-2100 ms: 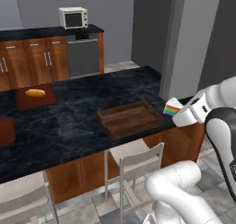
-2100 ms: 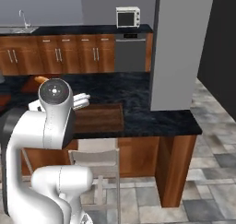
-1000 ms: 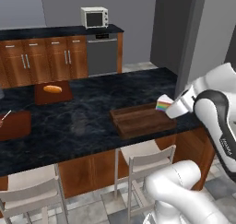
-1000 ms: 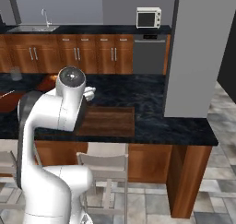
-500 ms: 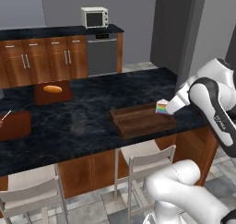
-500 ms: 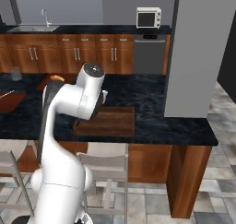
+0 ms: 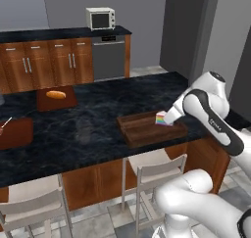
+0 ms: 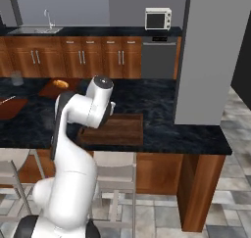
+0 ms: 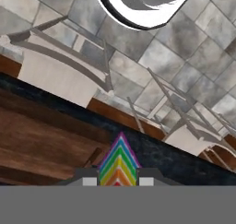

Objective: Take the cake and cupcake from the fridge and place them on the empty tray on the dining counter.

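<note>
End effector [image 9: 119, 181] clamped on cake [image 7: 162, 119] – slice low over right end of tray [image 7: 147, 130] on worktop [image 7: 88, 129], not yet released – cupcake fetch judged left to do

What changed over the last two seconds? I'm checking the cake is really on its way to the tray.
The base drove, shifting both base views. The pincer, still shut on the cake, swung it from beyond the tray's end down over its right end. The tray and bread board stayed put.
</note>
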You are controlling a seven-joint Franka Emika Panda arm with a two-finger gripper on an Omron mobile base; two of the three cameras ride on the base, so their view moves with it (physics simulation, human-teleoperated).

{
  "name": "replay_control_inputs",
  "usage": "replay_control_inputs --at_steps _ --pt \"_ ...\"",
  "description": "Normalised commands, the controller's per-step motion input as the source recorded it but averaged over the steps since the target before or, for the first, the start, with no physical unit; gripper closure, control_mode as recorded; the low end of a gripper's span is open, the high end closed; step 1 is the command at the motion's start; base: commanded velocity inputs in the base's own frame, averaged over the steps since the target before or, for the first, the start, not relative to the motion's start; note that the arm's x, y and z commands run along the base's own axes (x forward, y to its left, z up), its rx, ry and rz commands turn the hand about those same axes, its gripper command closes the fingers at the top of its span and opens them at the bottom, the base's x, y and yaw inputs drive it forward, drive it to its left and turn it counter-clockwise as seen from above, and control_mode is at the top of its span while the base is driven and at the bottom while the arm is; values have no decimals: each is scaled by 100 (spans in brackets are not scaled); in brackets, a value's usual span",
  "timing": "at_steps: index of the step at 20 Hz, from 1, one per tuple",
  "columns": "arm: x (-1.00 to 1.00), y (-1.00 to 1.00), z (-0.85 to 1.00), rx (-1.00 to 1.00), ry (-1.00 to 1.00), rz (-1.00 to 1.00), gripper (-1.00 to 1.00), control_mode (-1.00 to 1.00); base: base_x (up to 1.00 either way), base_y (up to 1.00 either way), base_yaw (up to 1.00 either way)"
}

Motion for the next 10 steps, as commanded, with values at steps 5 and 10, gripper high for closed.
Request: replay_control_inputs --at_steps 5,10 --pt "67 0 -27 -2 0 13 100 -100 0 0 0" --pt "64 0 -32 -1 0 12 100 -100 0 0 0"
